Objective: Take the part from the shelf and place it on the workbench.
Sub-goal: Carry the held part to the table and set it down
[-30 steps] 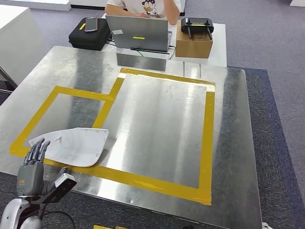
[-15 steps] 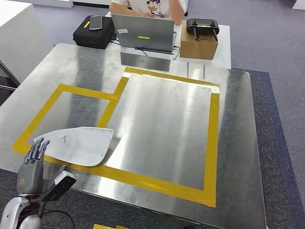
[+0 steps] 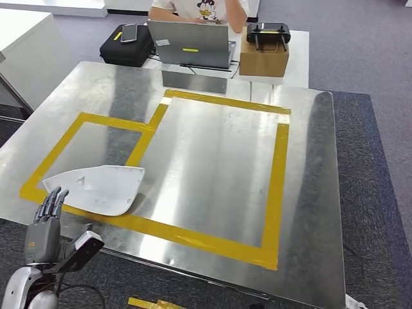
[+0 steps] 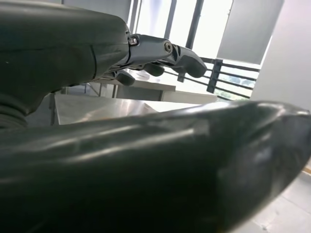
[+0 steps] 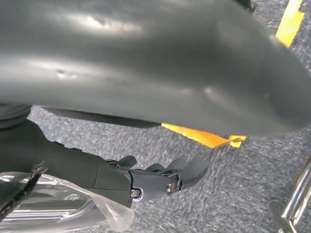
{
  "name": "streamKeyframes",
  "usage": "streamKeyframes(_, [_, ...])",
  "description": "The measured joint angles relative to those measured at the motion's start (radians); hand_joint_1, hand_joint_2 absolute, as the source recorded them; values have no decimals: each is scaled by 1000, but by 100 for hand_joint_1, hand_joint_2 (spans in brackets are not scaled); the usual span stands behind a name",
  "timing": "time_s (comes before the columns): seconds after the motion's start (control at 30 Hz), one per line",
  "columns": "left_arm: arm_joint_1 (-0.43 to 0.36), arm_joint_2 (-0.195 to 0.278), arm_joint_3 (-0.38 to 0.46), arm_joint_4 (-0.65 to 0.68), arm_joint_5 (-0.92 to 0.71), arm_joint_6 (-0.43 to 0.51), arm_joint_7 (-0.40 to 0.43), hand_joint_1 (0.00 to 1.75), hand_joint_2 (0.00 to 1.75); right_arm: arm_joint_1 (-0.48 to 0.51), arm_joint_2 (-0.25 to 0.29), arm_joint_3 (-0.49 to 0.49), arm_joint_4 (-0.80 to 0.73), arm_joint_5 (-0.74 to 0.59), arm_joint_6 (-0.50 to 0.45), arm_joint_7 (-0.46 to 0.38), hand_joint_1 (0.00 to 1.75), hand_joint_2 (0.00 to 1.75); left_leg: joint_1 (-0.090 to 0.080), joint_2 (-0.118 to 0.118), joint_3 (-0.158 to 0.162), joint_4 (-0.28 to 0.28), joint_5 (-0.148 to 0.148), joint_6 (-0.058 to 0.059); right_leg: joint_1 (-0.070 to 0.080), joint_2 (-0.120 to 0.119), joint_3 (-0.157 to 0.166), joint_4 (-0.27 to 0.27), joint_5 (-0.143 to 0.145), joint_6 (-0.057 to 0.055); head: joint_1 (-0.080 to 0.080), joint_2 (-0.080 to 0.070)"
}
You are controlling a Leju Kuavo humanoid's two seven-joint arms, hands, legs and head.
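Head view: part [image 3: 97,188] lies on workbench [image 3: 311,193], across yellow tape [image 3: 194,239].

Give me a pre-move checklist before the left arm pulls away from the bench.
1. Part lies flat on the workbench: ok.
2. Part within the small yellow tape box: not ok, its near edge overlaps the tape.
3. Left hand has let go, fingers apart, holding nothing: ok.
4. Left hand clear of the part: cannot tell, fingertips sit right at its edge.
5. Right hand holding nothing: ok.
6. Person stays behind the laptop, off the bench: ok.
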Motion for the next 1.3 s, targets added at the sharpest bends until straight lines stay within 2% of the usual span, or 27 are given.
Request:
streamKeyframes(0.07, [0,0,2,0,0,0,0,0,0,1,0,0,0,0,0,0,0,0,1,2,-39,131,-78,-6,4,-6,-19,1,12,-7,0,0])
streamKeyframes(0.1, [1,-1,2,0,0,-1,0,0,0,1,0,0,0,-1,0,0,0,0,1,2,-44,170,-93,-6,7,-8,-28,2,18,-8,0,0])
streamKeyframes(0.13, [1,-1,3,0,0,-1,1,0,0,1,0,0,0,-2,0,0,0,0,1,2,-31,173,-88,-4,9,-11,-36,4,24,-8,0,0])
streamKeyframes(0.17, [1,-1,3,0,0,-1,2,0,0,0,0,0,0,-2,0,0,0,0,1,2,2,135,-67,0,12,-12,-44,5,29,-7,0,0])
streamKeyframes(0.2, [0,-1,3,0,-1,-1,2,0,0,0,0,0,0,-3,0,1,0,0,0,3,50,66,-38,6,14,-13,-50,7,34,-7,0,0])
streamKeyframes(0.27, [-2,-1,4,-1,-2,-1,4,0,0,-1,0,0,0,-3,0,1,0,0,-5,4,139,-77,-7,18,17,-13,-59,10,43,-1,0,0])
streamKeyframes(0.33, [-3,-1,5,-1,-4,-2,6,0,0,-1,0,0,0,-3,0,3,0,0,-11,5,167,-132,-4,26,17,-14,-63,11,54,11,1,0])
streamKeyframes(0.4, [-3,-1,6,-2,-4,-2,9,0,0,-1,0,0,0,-3,0,4,0,0,-13,6,157,-136,10,35,14,-13,-68,11,60,24,1,0])
streamKeyframes(0.47, [-3,-2,6,-3,-4,-4,11,0,0,-1,0,0,0,-3,0,6,0,0,-9,9,141,-142,28,49,14,-7,-89,47,16,34,4,0])
streamKeyframes(0.53, [-3,-2,6,-5,-4,-8,13,0,0,-1,0,0,1,-3,1,8,0,0,-8,11,115,-142,47,58,13,-1,-128,156,-77,41,8,0])
streamKeyframes(0.57, [-2,-2,6,-6,-4,-8,14,0,0,-1,0,0,1,-3,1,9,0,0,-9,11,101,-140,56,59,12,-1,-144,220,-114,43,9,0])
streamKeyframes(0.6, [-1,-2,6,-6,-4,-8,14,0,0,-1,0,0,2,-3,2,9,0,0,-10,11,88,-137,64,59,12,-1,-151,269,-130,45,9,0])
streamKeyframes(0.63, [-1,-2,6,-6,-4,-8,14,0,0,-1,0,0,2,-4,3,9,0,0,-10,11,75,-135,72,58,12,-1,-143,287,-124,45,9,0])
streamKeyframes(0.67, [-1,-2,5,-6,-4,-8,14,0,0,-1,0,0,2,-4,2,10,0,0,-11,11,63,-131,79,56,12,-1,-120,271,-101,45,10,0])
streamKeyframes(0.73, [-1,-3,5,-6,-4,-9,15,0,0,-2,0,0,3,-5,2,10,0,0,-11,10,43,-122,90,51,12,0,-26,142,-50,40,10,0])
streamKeyframes(0.8, [-1,-3,6,-7,-4,-11,18,0,0,-3,0,0,3,-7,4,10,0,0,-13,9,27,-112,101,42,14,4,60,10,-43,34,10,0])
streamKeyframes(0.83, [0,-3,5,-8,-3,-11,19,0,0,-3,0,0,3,-10,6,10,0,0,-14,9,22,-110,108,37,16,5,76,-20,-50,31,11,0])
streamKeyframes(0.9, [1,-4,5,-9,-2,-12,22,0,0,-2,0,0,3,-16,10,12,0,0,-13,8,14,-109,121,26,15,4,69,-29,-42,19,13,0])
streamKeyframes(0.93, [2,-4,5,-9,-1,-12,23,0,0,-2,1,0,3,-19,12,14,0,0,-12,8,9,-104,113,20,14,2,62,-30,-34,10,13,0])
streamKeyframes(1.0, [4,-4,6,-9,0,-12,27,0,0,-2,2,0,3,-22,16,16,0,0,-9,8,-13,-44,46,9,10,-3,43,-32,-15,-7,13,0])
streamKeyframes(1.07, [7,-5,6,-9,1,-14,30,0,0,-2,2,0,4,-24,19,18,0,0,-4,8,-45,83,-46,-1,13,-8,22,-29,3,-14,14,0])
streamKeyframes(1.1, [9,-6,6,-9,1,-16,31,0,0,-1,2,0,4,-25,20,19,0,0,-2,8,-54,141,-72,-4,14,-9,9,-25,10,-14,15,0])
streamKeyframes(1.13, [11,-6,6,-9,1,-17,31,0,0,-1,2,0,4,-25,21,20,0,0,-1,8,-52,173,-75,-6,14,-11,-5,-21,17,-14,15,0])
streamKeyframes(1.17, [12,-7,6,-9,1,-17,32,0,0,-1,2,0,4,-26,22,20,0,0,-1,8,-34,170,-59,-6,15,-12,-19,-15,24,-13,16,0])
streamKeyframes(1.2, [13,-7,6,-9,2,-18,32,0,0,-1,2,0,4,-27,23,21,0,0,0,8,2,128,-32,-5,14,-12,-32,-9,29,-11,16,0])
streamKeyframes(1.23, [13,-7,7,-9,2,-18,33,0,0,-1,2,0,4,-28,24,21,0,0,0,8,50,59,-7,-2,14,-12,-43,-4,34,-8,16,0])
streamKeyframes(1.3, [14,-8,9,-9,4,-18,35,0,0,-1,2,0,4,-30,25,23,0,0,-3,7,136,-80,8,6,16,-11,-59,5,45,1,16,0])
